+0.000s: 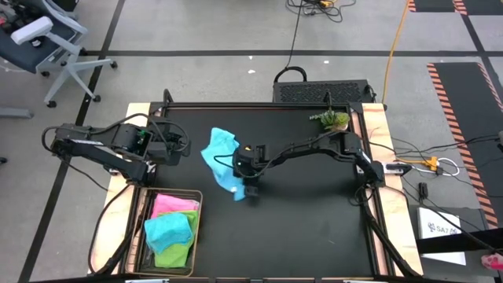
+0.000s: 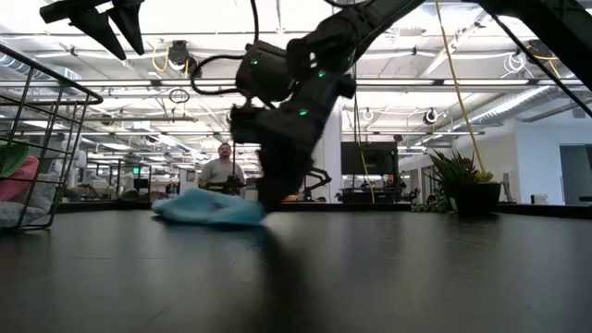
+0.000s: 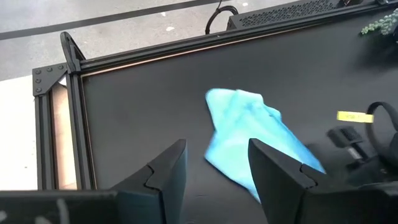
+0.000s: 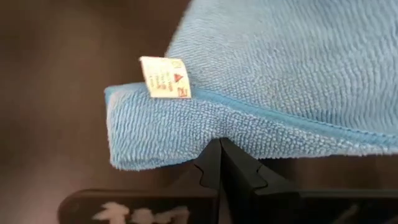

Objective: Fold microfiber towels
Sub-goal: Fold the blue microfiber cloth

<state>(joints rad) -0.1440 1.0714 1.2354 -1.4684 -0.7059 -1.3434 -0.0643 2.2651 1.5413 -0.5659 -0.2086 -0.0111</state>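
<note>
High view: the blue towel (image 1: 220, 159) lay crumpled on the black table (image 1: 306, 220), left of centre, its long axis running from far-left to near-right. The right gripper (image 1: 250, 187) sat at the towel's near-right end, so the cloth stretched away from it toward the far left. The left gripper (image 1: 182, 147) waited just left of the towel, near but apart from it. The basket (image 1: 196, 228) at the near left held the pink, teal and green towels.

Low view: the right gripper (image 2: 270, 199) came down onto the table at the right end of the blue towel (image 2: 208, 209), which lay flat and low.

Left wrist view: the left gripper (image 3: 214, 168) stood released and empty, fingers spread, with the towel (image 3: 252, 140) ahead of it and untouched.

Right wrist view: the right gripper (image 4: 221, 163) was clenched tight, fingertips meeting under the towel's (image 4: 280, 81) hemmed edge beside the white tag (image 4: 165, 78); whether cloth was pinched between them could not be told. By my reading, the right arm was the one placed to lift that corner and carry it toward the far left
</note>
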